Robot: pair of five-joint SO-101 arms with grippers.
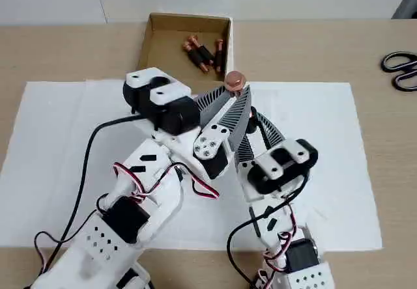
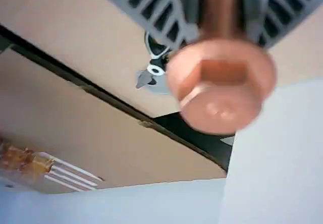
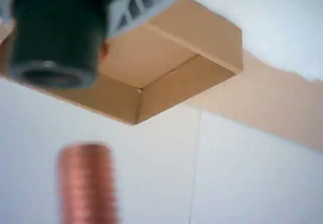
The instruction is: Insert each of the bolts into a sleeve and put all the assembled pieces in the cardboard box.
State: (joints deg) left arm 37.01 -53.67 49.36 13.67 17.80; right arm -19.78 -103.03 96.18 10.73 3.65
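My left gripper (image 1: 233, 92) is shut on a copper bolt (image 1: 234, 79), held above the white sheet just in front of the cardboard box (image 1: 153, 41). The bolt's hexagonal head (image 2: 220, 85) faces the left wrist camera, with its shank between the grey fingers (image 2: 136, 2). My right gripper (image 1: 253, 114) is shut on a black sleeve (image 3: 50, 37). The bolt's threaded end (image 3: 86, 183) lies a short way from the sleeve's open mouth and is not touching it. Several assembled pieces (image 1: 203, 53) lie in the box (image 3: 166, 67).
A white paper sheet (image 1: 326, 139) covers the middle of the wooden table (image 1: 65, 48). Scissors (image 1: 401, 71) lie at the far right edge. The two arms cross close together over the sheet.
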